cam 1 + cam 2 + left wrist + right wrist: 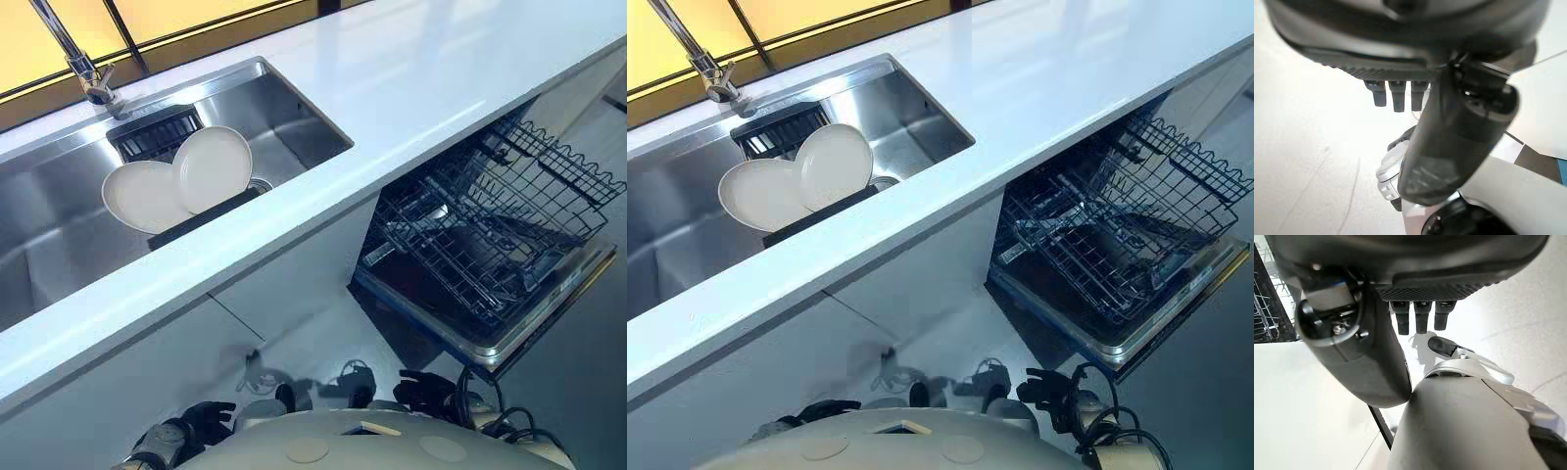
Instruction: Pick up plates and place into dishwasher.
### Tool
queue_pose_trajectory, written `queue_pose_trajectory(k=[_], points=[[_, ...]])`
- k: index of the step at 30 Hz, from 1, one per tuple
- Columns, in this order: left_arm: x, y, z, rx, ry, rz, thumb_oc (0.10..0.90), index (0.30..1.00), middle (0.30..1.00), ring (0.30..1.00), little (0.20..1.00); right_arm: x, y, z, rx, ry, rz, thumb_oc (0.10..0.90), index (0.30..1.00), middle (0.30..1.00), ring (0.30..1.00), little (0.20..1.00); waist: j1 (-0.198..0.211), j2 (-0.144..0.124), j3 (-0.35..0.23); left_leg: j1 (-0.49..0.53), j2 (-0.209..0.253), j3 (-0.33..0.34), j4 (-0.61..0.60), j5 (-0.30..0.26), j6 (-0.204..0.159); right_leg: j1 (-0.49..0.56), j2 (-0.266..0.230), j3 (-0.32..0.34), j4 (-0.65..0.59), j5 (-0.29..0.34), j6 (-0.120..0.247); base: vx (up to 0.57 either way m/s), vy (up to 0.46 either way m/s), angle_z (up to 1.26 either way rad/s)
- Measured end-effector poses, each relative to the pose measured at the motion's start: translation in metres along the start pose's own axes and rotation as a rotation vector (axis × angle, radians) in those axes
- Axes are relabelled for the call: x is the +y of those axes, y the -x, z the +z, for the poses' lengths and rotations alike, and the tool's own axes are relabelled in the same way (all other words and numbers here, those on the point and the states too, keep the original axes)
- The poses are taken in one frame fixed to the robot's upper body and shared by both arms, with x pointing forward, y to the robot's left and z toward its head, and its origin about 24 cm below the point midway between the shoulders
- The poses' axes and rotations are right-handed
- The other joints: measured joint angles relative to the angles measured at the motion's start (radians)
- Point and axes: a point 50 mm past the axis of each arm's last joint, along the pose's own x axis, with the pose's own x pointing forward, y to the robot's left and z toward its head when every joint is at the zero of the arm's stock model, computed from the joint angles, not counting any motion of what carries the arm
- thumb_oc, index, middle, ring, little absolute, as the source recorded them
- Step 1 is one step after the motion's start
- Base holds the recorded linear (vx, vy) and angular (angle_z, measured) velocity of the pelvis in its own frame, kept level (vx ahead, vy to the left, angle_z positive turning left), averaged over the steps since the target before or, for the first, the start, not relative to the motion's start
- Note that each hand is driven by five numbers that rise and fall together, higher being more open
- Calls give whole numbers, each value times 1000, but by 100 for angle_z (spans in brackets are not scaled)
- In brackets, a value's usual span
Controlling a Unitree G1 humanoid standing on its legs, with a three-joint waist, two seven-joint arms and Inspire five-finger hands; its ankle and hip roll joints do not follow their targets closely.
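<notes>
Two white plates stand on edge in the steel sink (294,116), leaning in a black rack: one plate (143,195) to the left, the other plate (214,166) overlapping it on the right. The dishwasher's lower wire rack (490,230) is pulled out over the open door (519,328) at the right, and looks bare. My left hand (191,426) hangs low at the lower left, far below the counter. My right hand (1058,392) hangs low at the lower right, near the door's front corner. Both wrist views show straight fingers (1396,95) (1420,316) holding nothing.
A white countertop (421,88) runs across, its front edge between me and the sink. A chrome faucet (86,70) rises behind the sink, beside a black strainer basket (157,132). White cabinet fronts (147,352) stand below the counter.
</notes>
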Motion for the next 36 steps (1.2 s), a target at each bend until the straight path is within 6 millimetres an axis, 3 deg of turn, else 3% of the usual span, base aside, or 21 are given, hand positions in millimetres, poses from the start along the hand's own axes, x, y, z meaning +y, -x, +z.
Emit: queue_pose_trajectory(k=[13, 20, 27, 30, 33, 36], points=[[1, -1, 1, -10, 104, 33, 800, 900, 900, 900, 900, -3, 0, 4, -10, 5, -8, 800, 900, 900, 900, 900, 1, 6, 21, 0, 0, -1, 0, 0, -1, 1, 0, -1, 0, 0, 0, -40, -51, 5], [1, -5, 20, -75, 224, 308, 800, 900, 900, 900, 900, -3, 0, 1, -2, -1, -10, 800, 900, 900, 900, 900, 18, 1, 24, 0, 0, -15, 8, 0, -1, 17, -1, -21, 0, -2, -2, 2, -5, 6], [18, 1, 36, -155, 343, 599, 800, 900, 900, 900, 900, -4, 1, -1, -1, -10, -16, 800, 900, 900, 900, 900, 21, -4, 25, 0, 1, -22, 13, -1, -3, 21, 0, -26, 0, -4, -4, 4, 0, 3], [26, 7, 40, -189, 300, 715, 800, 900, 900, 900, 900, -6, 1, -3, 6, -11, -21, 800, 900, 900, 900, 900, 22, -3, 26, -7, 1, -28, 17, -1, -2, 18, -2, -30, 0, -4, -4, -1, 2, 7], [24, 8, 42, -227, 251, 704, 800, 900, 900, 900, 900, -8, 2, -3, 5, -10, -26, 800, 900, 900, 900, 900, 25, 1, 27, -11, 0, -34, 19, -1, -2, 17, -5, -35, 0, -4, -4, -7, 20, 7], [18, 7, 51, -301, 191, 538, 800, 900, 900, 900, 900, -10, 3, -4, 9, -8, -32, 800, 900, 900, 900, 900, 35, 11, 30, -15, 0, -36, 21, -1, -2, 16, -8, -40, 0, -5, -5, -14, 38, 5]])
